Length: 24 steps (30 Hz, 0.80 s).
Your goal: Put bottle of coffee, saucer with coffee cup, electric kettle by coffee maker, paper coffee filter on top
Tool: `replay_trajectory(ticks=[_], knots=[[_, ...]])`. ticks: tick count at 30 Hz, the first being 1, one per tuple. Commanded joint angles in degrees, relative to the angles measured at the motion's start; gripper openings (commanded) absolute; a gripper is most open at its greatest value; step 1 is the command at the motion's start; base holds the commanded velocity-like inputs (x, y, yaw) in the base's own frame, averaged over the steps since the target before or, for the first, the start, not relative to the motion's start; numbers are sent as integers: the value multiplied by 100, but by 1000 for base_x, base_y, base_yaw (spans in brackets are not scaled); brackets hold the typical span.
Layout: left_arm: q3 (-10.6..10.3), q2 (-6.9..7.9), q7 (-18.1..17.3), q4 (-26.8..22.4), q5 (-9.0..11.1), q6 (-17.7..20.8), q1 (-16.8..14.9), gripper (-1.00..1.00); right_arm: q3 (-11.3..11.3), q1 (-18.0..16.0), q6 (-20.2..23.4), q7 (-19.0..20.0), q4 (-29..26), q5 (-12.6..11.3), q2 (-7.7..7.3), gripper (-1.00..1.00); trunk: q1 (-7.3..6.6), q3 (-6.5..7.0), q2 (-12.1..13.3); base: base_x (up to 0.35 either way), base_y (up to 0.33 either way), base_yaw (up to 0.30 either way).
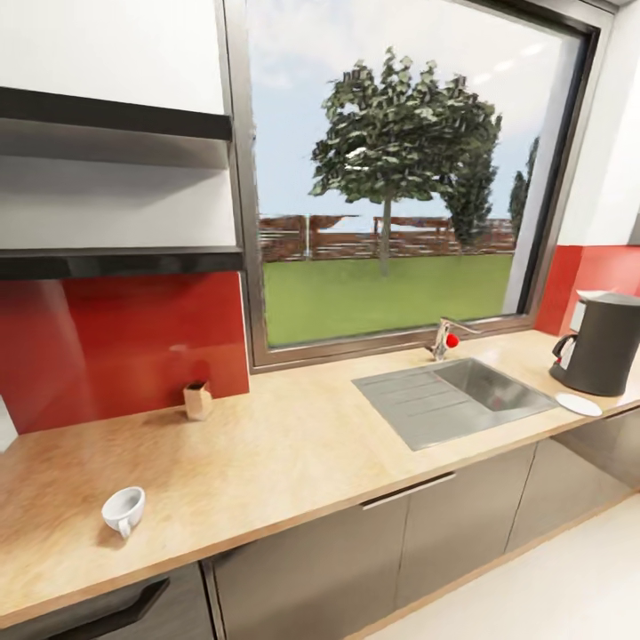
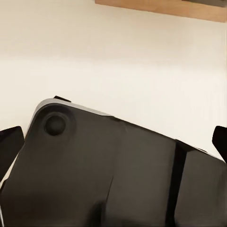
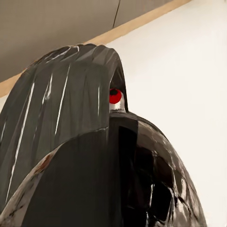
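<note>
The coffee maker (image 1: 607, 342) is cut off by the head view's edge.

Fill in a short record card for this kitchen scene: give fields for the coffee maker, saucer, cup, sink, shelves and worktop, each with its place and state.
coffee maker: upright, far right of worktop
saucer: flat on worktop, just in front of coffee maker, bare
coffee cup: on worktop, far left near front edge, apart from saucer
sink: set into worktop below window, tap behind it
kitchen shelves: two black boards, upper left wall
kitchen countertop: light wood grain, grey cabinets beneath
</note>
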Motion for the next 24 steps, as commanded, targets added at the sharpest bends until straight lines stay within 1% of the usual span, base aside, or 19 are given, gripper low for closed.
replay_trajectory(ticks=[1, 6, 10, 13, 17, 22, 24], knots=[[13, -2, -49, -6, 50, 3, 5, 100, -45, -6, -28, 13, 17, 41, -10, -100, 4, -3, -3, 241, -259, 126], [-6, -7, -49, -6, 38, 4, 5, 100, -44, 3, -6, 10, 17, 38, -31, -100, 4, -8, -3, 230, -264, 51], [-14, -8, -49, -6, 31, 5, 5, 100, -44, 38, 17, 9, 17, 37, -88, -100, 4, -9, -3, 202, -277, 9], [-15, -8, -49, -6, 25, 3, 5, 100, -44, 62, 33, 11, 17, 42, -103, -100, 4, -9, -3, 191, -283, 2], [-24, -8, -49, -6, 18, 1, 5, 100, -44, 104, -33, 10, 17, 50, -126, -100, 4, -9, -3, 185, -288, 0], [-31, -8, -49, -6, 9, 0, 5, 100, -44, 108, -26, 12, 17, 50, -121, -100, 4, -9, -3, 170, -294, 0], [-33, -8, -49, -6, 5, -3, 5, 100, -44, 109, -13, 7, 17, 52, -93, -100, 4, -9, -3, 124, -307, 0]])
